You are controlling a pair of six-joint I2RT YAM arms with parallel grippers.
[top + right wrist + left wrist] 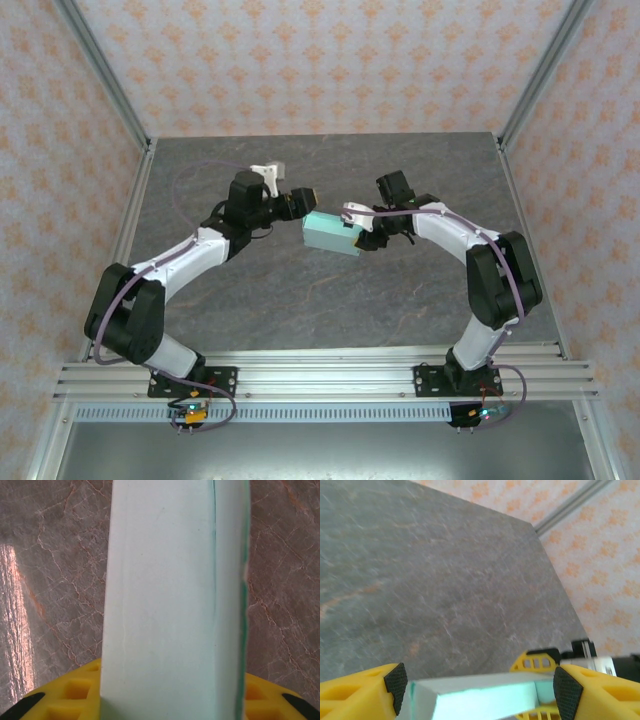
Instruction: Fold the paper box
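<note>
The paper box (332,236) hangs above the bench (300,300), clamped at one end by the right pincer (363,237). The left pincer (481,692) is clear above the other end, jaws wide. Held by one end only, the thin card could sag, twist or spring open. No writing is readable.

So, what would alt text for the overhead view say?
A pale mint-green card box is held between two white-and-black robot arms above a grey marbled table. The right jaws grip it, and the left jaws stand open above its other end.
</note>
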